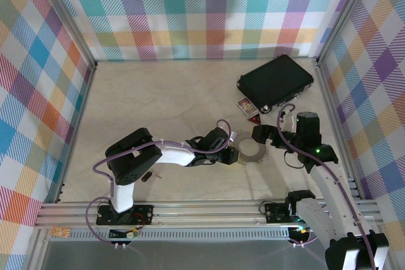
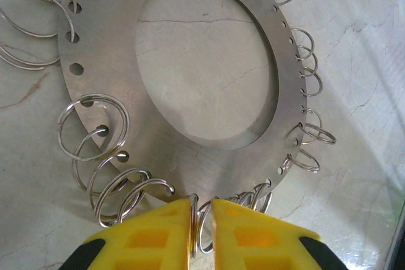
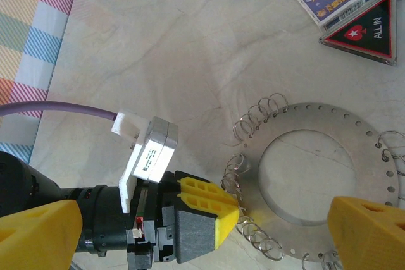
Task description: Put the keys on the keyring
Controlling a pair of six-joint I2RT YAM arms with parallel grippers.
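- Steel keyring (image 1: 256, 159) lies flat on the bench (image 1: 158, 93), between the two hands. It is a flat disc with a large central hole and many small split rings threaded through holes along its rim.
- Left hand (image 2: 202, 235): yellow fingers nearly together, slightly open at the disc's rim, with one split ring caught in the narrow gap.
- Right hand (image 1: 262, 136): fingers (image 3: 370, 235) wide apart, holding nothing, poised just beside the opposite side of the disc.
- Key (image 1: 147, 176): a small dark object lies on the bench by the left arm's base, well apart from the keyring. It is probably the key, but too small to confirm.
- Black case (image 1: 275, 82) and card packs (image 1: 248, 108) lie beyond the keyring, away from the work.
- Step in hand, as judged: steadying the keyring for loading. No key hangs on it, so the task looks to be at an early stage.
- Next move, as judged: the free right hand must fetch the key, a reach across the left arm. It must then line up the key's head with a split ring's open end while the left hand grips firmly. The disc may slide on the smooth bench.
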